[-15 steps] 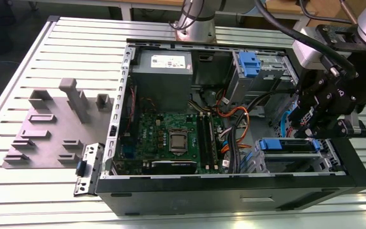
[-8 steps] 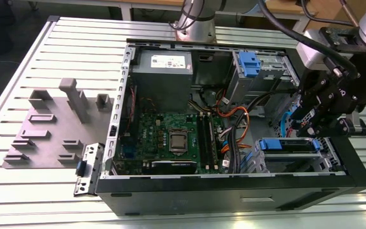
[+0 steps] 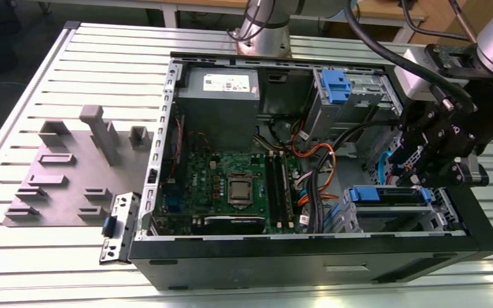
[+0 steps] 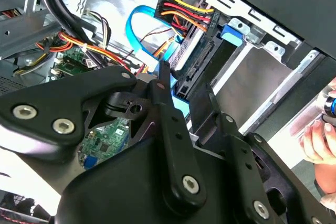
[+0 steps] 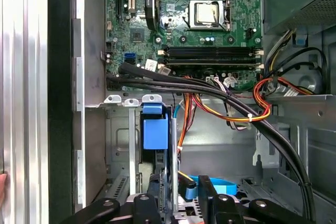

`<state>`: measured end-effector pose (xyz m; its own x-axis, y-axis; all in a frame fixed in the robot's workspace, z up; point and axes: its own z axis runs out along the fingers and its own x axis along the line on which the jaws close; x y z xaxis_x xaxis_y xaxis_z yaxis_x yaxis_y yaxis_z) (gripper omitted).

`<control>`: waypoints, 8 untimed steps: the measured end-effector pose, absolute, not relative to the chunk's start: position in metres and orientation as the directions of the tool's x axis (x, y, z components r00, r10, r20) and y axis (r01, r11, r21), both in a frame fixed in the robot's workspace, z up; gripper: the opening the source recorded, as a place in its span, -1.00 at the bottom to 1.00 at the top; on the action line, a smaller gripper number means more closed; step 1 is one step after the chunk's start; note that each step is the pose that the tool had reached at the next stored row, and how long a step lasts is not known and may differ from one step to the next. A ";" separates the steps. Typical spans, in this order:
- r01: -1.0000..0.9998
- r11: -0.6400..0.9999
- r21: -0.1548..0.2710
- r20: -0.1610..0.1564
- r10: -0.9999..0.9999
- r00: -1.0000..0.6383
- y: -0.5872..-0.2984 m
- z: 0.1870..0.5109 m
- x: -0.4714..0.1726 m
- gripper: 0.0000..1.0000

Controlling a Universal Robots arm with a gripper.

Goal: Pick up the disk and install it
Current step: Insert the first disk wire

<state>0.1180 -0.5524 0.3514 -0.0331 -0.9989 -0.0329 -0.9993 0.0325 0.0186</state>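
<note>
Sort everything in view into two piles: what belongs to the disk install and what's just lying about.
Job in hand:
disk, sitting in a drive bay
gripper, at the disk's end

Lying about:
motherboard
power supply box
blue clip
grey fixture block
a person's hand

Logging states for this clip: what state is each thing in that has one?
Computer case: open, side panel off.
Disk: sitting in the drive bay on the exterior view's right.
Gripper: down inside the case, right at the disk.
Processor socket: bare, no cooler on it.
</note>
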 end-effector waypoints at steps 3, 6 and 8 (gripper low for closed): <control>-0.999 0.032 0.019 -0.033 -0.999 -0.033 -0.552 0.351 0.118 -0.18; -0.999 0.032 0.019 -0.033 -0.999 -0.033 -0.552 0.351 0.118 -0.44; -0.999 0.032 0.019 -0.033 -0.999 -0.033 -0.552 0.351 0.118 -0.55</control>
<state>0.1180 -0.5524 0.3513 -0.0331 -0.9989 -0.0330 -0.9993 0.0325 0.0186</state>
